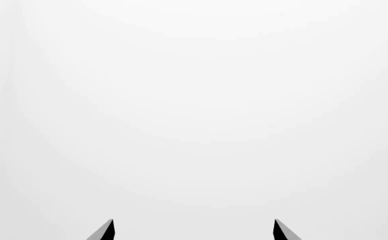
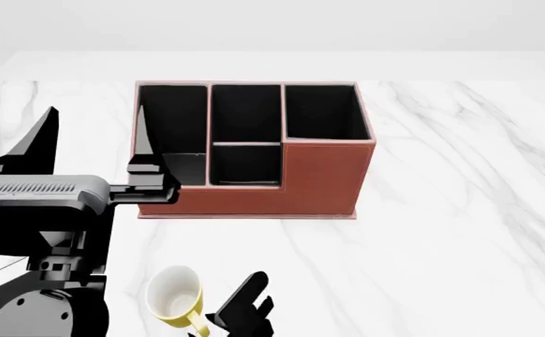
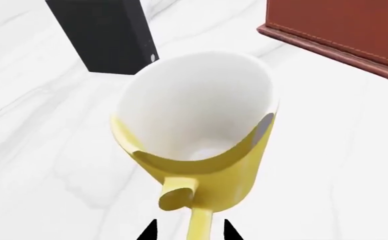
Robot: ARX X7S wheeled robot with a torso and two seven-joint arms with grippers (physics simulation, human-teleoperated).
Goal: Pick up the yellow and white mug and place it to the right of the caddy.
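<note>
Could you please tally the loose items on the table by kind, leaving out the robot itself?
Mug: 1
Caddy: 1
Black book: 1
Total: 3

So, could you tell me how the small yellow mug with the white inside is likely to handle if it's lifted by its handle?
The small yellow mug with the white inside looks rigid and glossy, so probably stiff but slippery. The right gripper straddles only its thin loop handle, so it may swing or pivot. It looks empty, so likely light.
</note>
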